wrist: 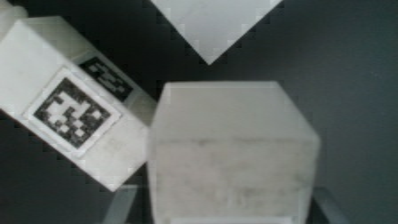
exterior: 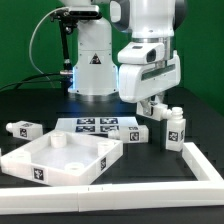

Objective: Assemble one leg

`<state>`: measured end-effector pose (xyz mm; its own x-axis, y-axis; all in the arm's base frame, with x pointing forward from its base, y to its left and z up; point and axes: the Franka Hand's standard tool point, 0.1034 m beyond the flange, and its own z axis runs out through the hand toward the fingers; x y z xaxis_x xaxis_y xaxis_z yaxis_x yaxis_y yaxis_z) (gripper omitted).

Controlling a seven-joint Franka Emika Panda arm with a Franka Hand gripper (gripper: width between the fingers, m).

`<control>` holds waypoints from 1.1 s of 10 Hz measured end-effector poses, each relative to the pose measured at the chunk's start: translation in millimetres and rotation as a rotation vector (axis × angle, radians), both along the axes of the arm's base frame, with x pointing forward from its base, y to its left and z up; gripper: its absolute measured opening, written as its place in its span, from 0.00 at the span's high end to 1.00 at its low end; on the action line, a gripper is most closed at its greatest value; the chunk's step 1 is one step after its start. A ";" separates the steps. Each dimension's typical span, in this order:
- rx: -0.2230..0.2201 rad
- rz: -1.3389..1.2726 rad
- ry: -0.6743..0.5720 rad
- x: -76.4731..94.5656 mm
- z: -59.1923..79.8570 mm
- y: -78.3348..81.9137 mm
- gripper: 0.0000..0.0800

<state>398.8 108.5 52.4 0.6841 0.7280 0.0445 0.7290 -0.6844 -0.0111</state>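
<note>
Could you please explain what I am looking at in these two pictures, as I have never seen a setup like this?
The white machine is a robot arm; its two-finger pincer hangs low over a black table. One picture comes from a camera off the arm, the other from a camera on the wrist, close to the pincer. On the table lie a square tray, a flat marker board, a long bar and small tagged legs. The wrist view shows a white block, probably a leg, up close; the pincer grips it.
</note>
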 end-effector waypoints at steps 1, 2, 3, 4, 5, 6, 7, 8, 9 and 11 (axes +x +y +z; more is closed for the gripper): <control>0.001 0.001 0.003 -2.0 -2.3 0.7 0.67; 0.011 -0.024 0.002 -9.9 -13.0 7.0 0.67; 0.015 -0.029 0.023 -20.6 -27.4 12.6 0.67; 0.014 -0.033 0.037 -22.7 -34.1 10.1 0.67; 0.014 -0.037 0.041 -23.2 -38.6 6.0 0.67; 0.014 -0.043 0.049 -24.9 -42.3 2.7 0.67; 0.014 -0.041 0.049 -25.0 -41.9 3.5 0.67; 0.014 -0.042 0.050 -25.2 -42.2 3.4 0.67; 0.009 -0.040 0.058 -26.1 -39.9 3.0 0.54; -0.021 -0.034 0.061 -19.7 -3.4 -3.2 0.22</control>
